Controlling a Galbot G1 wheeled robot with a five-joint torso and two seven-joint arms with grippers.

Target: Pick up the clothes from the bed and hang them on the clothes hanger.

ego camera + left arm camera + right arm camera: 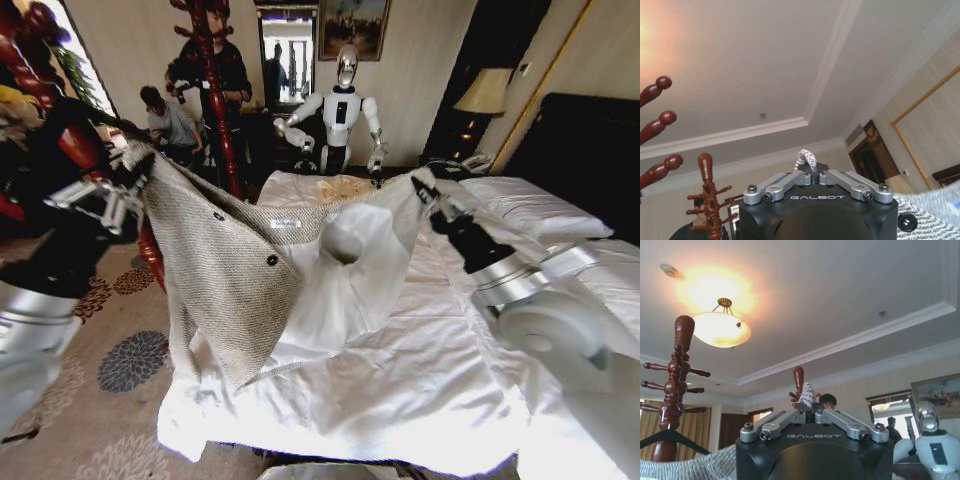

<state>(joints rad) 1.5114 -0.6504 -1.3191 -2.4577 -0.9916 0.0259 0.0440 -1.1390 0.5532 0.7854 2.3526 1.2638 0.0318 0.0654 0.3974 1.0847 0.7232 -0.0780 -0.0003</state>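
White bed point(400, 390) beneath jacket point(225, 270) apparently pinched by both tools, patterned carpet point(120, 370) alongside.

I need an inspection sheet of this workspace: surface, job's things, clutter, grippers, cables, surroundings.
Surface: bed, white duvet, rumpled.
Job's things: jacket lifted and spread between both grippers, lower part draped over the bed edge; black hanger on the coat stand.
Clutter: cream cloth on the far part of the bed.
Grippers: left gripper shut on jacket; right gripper shut on jacket.
Cables: nothing seen.
Surroundings: second robot beyond the bed, lamp, patterned carpet.
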